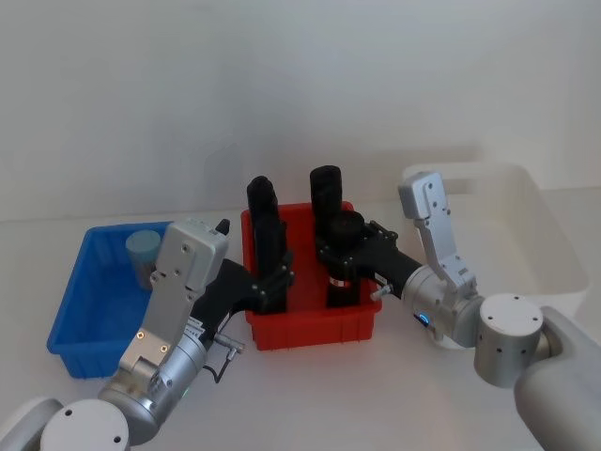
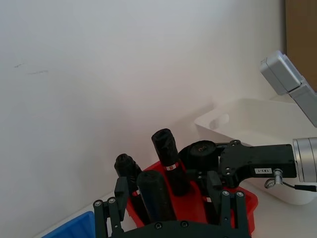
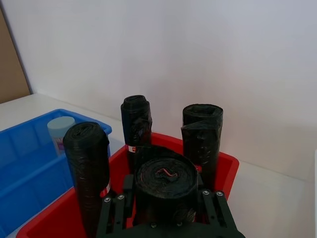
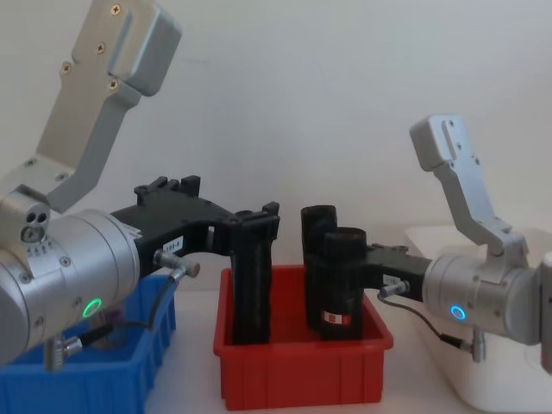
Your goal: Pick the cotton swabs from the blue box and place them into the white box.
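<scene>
blue box (image 1: 80, 310) glossy plastic; white box (image 1: 535, 216) smooth glossy plastic; black rolls (image 3: 166, 186) crinkled film

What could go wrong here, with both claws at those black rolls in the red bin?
Wrong things: the right gripper closes on a black roll in the red bin, while the swab jar sits untouched in the blue box, so rolls could land in the white box.
Tipping: the rolls stand tall and close together; lifting one may knock over its neighbours.
Collision: both grippers work in one small bin and could bump each other.
</scene>
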